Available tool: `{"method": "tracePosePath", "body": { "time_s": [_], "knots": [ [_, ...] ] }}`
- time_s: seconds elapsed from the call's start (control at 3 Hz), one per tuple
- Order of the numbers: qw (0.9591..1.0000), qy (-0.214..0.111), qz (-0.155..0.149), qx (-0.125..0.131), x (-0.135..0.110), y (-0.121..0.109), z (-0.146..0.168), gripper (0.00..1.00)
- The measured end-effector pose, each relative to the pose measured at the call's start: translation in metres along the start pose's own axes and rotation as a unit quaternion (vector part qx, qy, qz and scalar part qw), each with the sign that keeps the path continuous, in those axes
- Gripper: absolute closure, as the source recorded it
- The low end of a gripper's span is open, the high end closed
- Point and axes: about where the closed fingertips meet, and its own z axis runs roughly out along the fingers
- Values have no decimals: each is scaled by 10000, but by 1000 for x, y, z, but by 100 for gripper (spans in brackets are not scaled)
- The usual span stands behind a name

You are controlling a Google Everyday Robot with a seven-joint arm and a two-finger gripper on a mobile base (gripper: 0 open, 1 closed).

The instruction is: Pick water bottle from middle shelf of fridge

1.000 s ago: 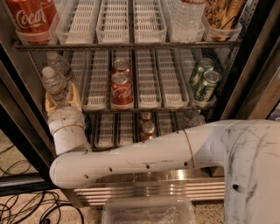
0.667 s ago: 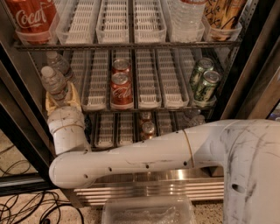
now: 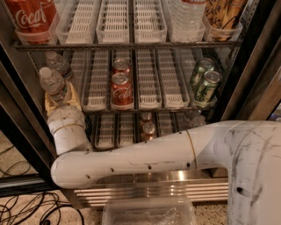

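The water bottle (image 3: 52,81), small and clear with a white cap, stands at the left end of the middle shelf (image 3: 147,83) of the fridge (image 3: 153,190). My gripper (image 3: 61,96) is at that spot, its tan fingers (image 3: 73,97) on either side of the bottle's lower part, shut on it. My white arm reaches in from the lower right, across the lower shelf. A second small clear bottle (image 3: 58,63) stands just behind the held one.
Two red cola cans (image 3: 121,90) stand mid-shelf, two green cans (image 3: 205,84) at the right. The top shelf holds a red cola can (image 3: 30,17), a wide ribbed clear bottle (image 3: 186,15) and a tan can (image 3: 224,13). Cans (image 3: 148,128) stand on the lower shelf. Cables (image 3: 26,208) lie on the floor at left.
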Motion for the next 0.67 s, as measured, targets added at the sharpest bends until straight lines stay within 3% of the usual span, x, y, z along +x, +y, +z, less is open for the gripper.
{"method": "tracePosePath", "body": {
  "time_s": [0.67],
  "knots": [
    [9984,-444,-2,-335,-37,5,10,100]
  ]
}}
